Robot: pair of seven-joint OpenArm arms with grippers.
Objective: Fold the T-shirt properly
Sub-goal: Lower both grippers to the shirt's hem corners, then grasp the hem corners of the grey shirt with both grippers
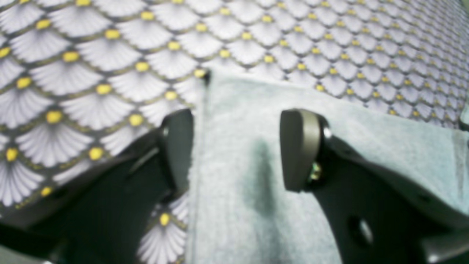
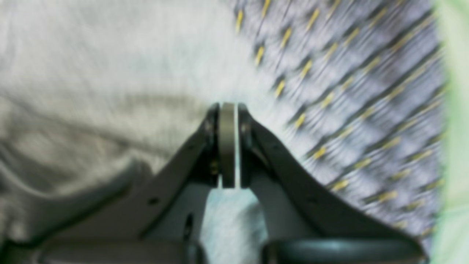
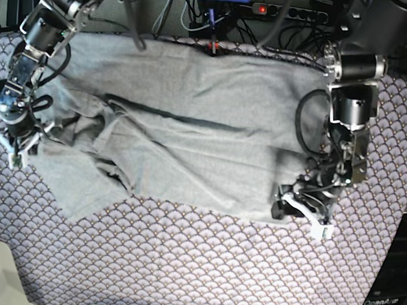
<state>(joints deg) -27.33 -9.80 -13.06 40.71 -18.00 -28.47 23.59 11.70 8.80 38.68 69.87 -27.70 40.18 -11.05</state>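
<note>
Shut and empty above the thin, limp T-shirt (image 2: pixel 91 73), the right tool (image 2: pixel 229 146) is on the move, while the left tool (image 1: pixel 236 150) straddles the hem corner, jaws apart.

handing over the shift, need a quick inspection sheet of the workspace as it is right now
surface: scallop-patterned cloth covers the table
job's things: T-shirt spread out, rumpled, creased toward the right arm's side
clutter: nothing seen
grippers: right gripper shut and empty above the T-shirt; left gripper open, straddling the shirt's edge
cables: cables and a power strip behind the table's far edge
surroundings: dark, little to make out
</note>
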